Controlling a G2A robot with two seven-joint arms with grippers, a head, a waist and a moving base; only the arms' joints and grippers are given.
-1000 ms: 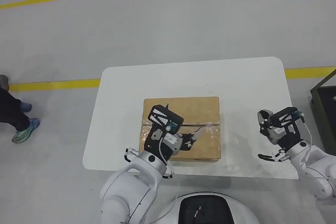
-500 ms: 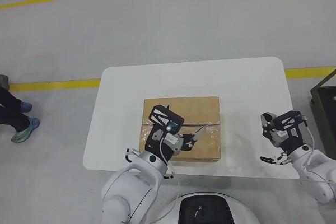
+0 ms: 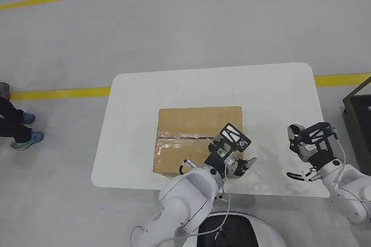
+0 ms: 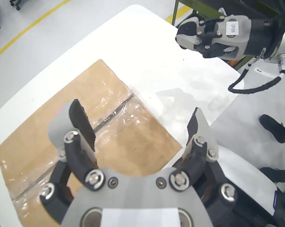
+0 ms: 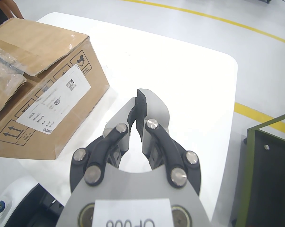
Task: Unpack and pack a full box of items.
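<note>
**A:** Quick check: where's your left gripper [image 4: 135, 109] now?

**B:** A sec ago it hung over the box [image 3: 198, 123], on the tape seam [image 3: 191, 141]. It's since swung to the box corner nearest the counter's [image 3: 272, 92] near-right corner. Fingers spread wide, holding nothing.

**A:** And the box?

**B:** Hasn't budged. It sits left of centre, close to the near edge, top shut, tape on.

**A:** Right gripper [image 5: 139, 102]?

**B:** Barely drifted. It's over bare counter by the right edge, well apart from the box, fingers closed on nothing.

**A:** Meaning for you?

**B:** Prob. the seam pass is over and you're lining up on that corner to lift a flap. Unpacking hasn't begun yet, so it's early.
</note>
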